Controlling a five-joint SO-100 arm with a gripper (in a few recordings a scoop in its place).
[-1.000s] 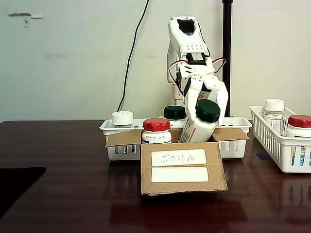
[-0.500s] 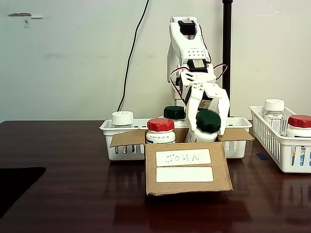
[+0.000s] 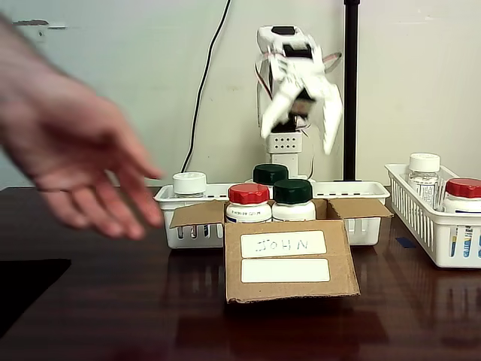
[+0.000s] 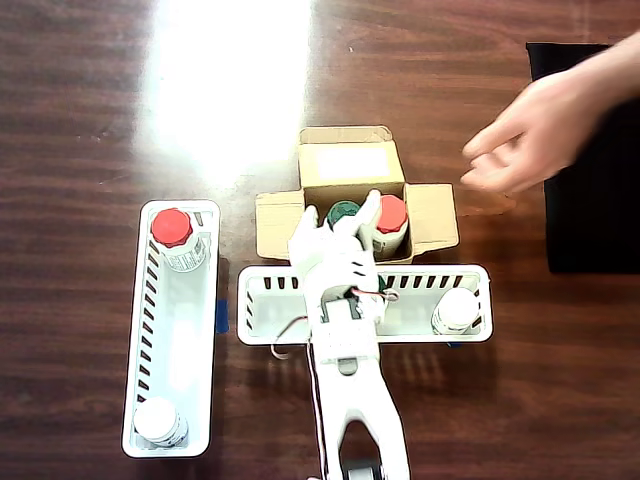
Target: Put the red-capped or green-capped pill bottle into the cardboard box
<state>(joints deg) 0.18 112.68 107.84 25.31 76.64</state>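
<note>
Change: your gripper (image 3: 301, 120) has let go and risen clear above the cardboard box (image 3: 289, 259).
Jaws: spread wide, holding nothing.
Green-capped bottle (image 3: 293, 201): upright inside box, beside red-capped bottle (image 3: 248, 203).
Hand (image 3: 71, 162): a person's, blurred, at fixed view's left.

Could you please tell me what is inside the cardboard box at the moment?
The cardboard box holds two bottles standing side by side: a red-capped bottle and a green-capped bottle. The box front hides their lower bodies and the floor.
</note>
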